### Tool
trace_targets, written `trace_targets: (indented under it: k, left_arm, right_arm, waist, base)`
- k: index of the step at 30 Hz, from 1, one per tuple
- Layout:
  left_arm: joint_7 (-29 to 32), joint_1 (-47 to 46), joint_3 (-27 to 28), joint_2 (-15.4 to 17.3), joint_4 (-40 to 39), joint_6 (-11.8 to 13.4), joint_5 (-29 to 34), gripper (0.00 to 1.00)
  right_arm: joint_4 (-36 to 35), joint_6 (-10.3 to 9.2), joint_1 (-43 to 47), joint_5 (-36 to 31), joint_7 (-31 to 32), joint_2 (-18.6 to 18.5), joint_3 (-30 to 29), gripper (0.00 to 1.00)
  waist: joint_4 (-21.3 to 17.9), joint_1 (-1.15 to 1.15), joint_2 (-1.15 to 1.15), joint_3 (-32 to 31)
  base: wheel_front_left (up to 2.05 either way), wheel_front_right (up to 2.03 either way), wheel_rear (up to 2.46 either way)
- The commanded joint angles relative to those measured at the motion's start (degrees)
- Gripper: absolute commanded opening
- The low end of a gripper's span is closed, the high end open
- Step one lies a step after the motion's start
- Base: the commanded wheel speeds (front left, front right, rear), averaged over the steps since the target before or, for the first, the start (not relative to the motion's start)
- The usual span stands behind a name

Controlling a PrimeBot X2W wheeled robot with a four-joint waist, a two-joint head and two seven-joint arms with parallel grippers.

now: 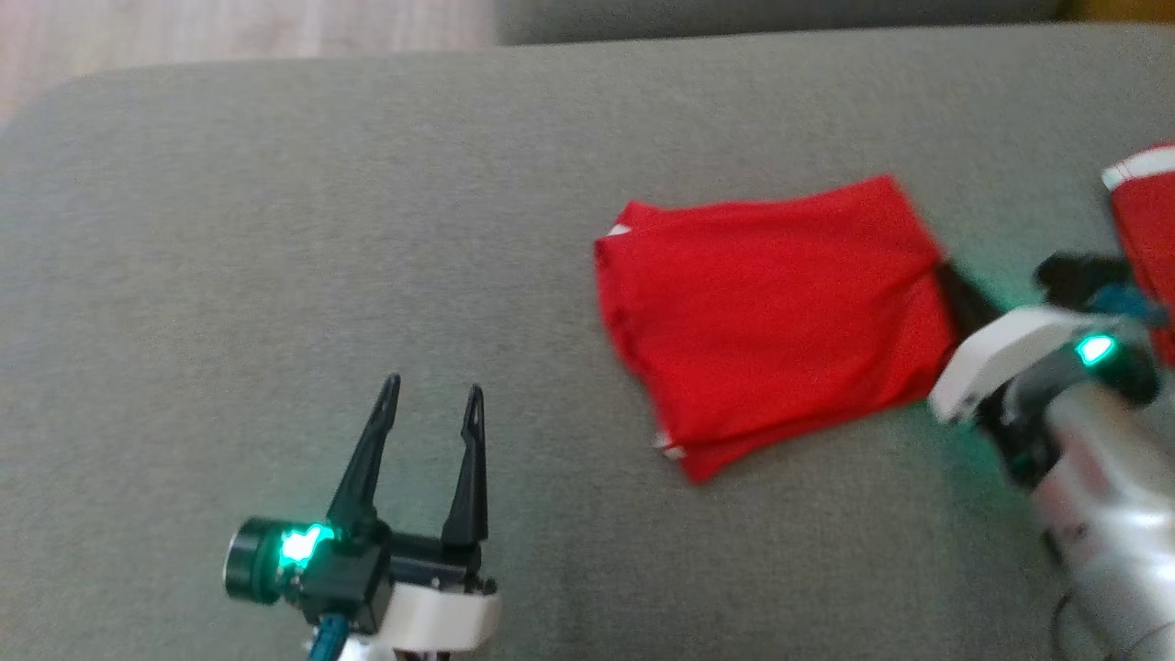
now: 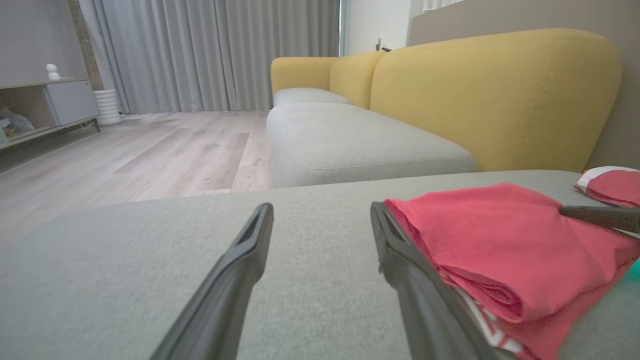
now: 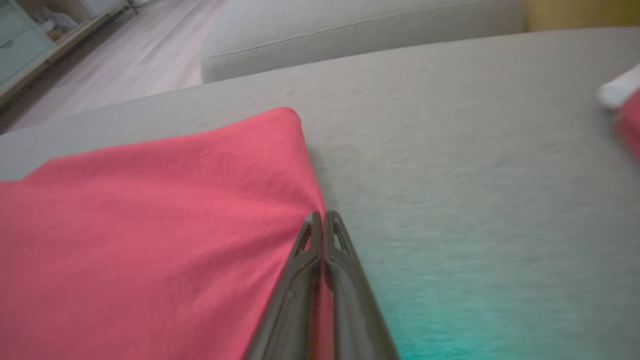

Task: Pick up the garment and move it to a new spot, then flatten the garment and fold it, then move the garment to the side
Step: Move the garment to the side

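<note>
Left gripper (image 1: 433, 386): wide, empty.
Right gripper (image 3: 320, 216): pinching garment (image 1: 771, 321) edge.
Beside: red cloth (image 1: 1143, 229).
Left wrist view: yellow backrest (image 2: 490, 95).

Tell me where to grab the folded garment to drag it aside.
Pinch the garment at the middle of its right edge, coming in low from the right, where the right gripper sits shut. It lies flat on the cushion, so only an edge offers a bite; taking all layers should keep the fold together.
</note>
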Motion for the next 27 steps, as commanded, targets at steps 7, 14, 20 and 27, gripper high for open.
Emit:
trace_targets:
  k: [7, 14, 20, 27]
  left_arm:
    - [-0.3, -5.4, 1.7, -0.3, -2.4, 0.3, -0.2, 1.00]
    - [-0.3, -7.7, 1.8, -0.3, -3.0, 0.7, -0.7, 1.00]
    - [-0.3, -8.9, 1.4, -0.3, -2.7, 0.6, -0.6, 1.00]
    - [-0.3, -8.9, 1.6, -0.3, -2.0, 0.4, -1.2, 1.00]
  right_arm:
    - [-5.9, 0.37, -6.8, -2.5, -0.8, -10.9, -1.1, 0.00]
    - [-9.9, 0.37, -8.6, -6.1, 0.7, -18.0, -6.9, 0.00]
    - [-14.2, 0.37, -8.2, -11.0, 4.2, -23.3, -16.3, 0.00]
    - [-20.3, 0.37, -4.0, -18.5, 8.0, -21.9, -27.6, 1.00]
  waist:
    - [-6.6, -0.01, 0.00, 6.2]
    - [-8.9, -0.01, 0.00, 9.2]
    - [-9.9, -0.01, 0.00, 10.7]
    - [-9.3, -0.01, 0.00, 9.4]
  base:
    - [0.00, 0.00, 0.00]
    - [0.00, 0.00, 0.00]
    - [0.00, 0.00, 0.00]
    - [0.00, 0.00, 0.00]
